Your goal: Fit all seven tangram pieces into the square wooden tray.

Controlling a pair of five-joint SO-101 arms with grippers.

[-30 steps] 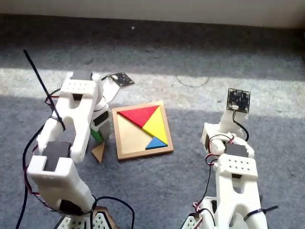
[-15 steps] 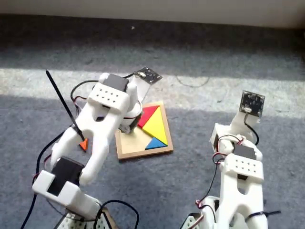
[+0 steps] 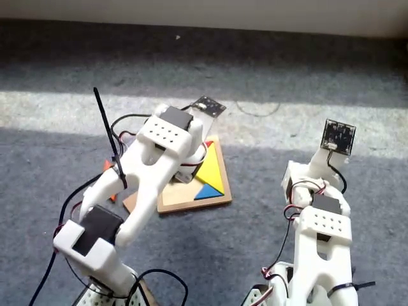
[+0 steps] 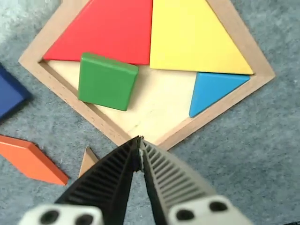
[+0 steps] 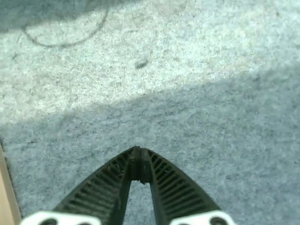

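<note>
Tray (image 3: 191,205) part-filled on a grey carpeted worktop (image 3: 268,83), a sunlit band across it.

High view: the square wooden tray lies between the arms, the left arm over it; a yellow triangle (image 3: 210,171) and a small blue triangle (image 3: 205,190) show inside. Left wrist view: a red triangle (image 4: 108,30) and a green square (image 4: 107,81), seemingly touching, also sit in the tray; a dark blue piece (image 4: 9,93), an orange parallelogram (image 4: 30,159) and a wooden triangle (image 4: 87,161) lie outside. The left hand (image 4: 139,141) is pressed together above the tray's corner. Right wrist view: the right hand (image 5: 137,152), pressed together, hangs over bare carpet.
</note>
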